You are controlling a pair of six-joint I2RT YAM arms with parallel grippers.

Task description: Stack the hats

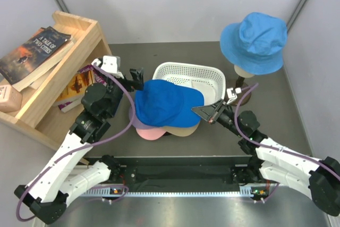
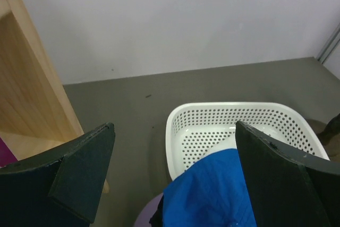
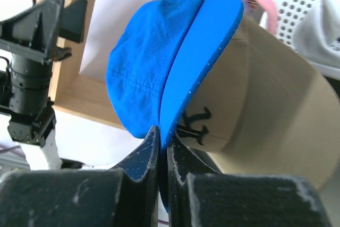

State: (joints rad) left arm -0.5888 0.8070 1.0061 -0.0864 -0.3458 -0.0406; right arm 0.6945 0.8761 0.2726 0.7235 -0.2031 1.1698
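A royal blue cap [image 1: 167,103] lies on top of a pile of hats, over a tan one [image 1: 183,130], a pink one [image 1: 151,134] and a lavender one [image 1: 134,122]. My right gripper [image 1: 204,112] is shut on the blue cap's brim [image 3: 202,51], with the tan cap [image 3: 265,89] and its black logo right behind. My left gripper [image 1: 135,78] hangs open just left of the pile. Between its fingers [image 2: 85,168] show the blue cap [image 2: 212,195] and a sliver of lavender [image 2: 146,216]. A white cap [image 1: 204,90] lies in the basket.
A white perforated basket [image 1: 191,73] stands right behind the pile. At the back right a light blue bucket hat [image 1: 255,41] sits on a cream mannequin head [image 1: 245,70]. A wooden shelf [image 1: 64,73] with books [image 1: 34,51] fills the left side.
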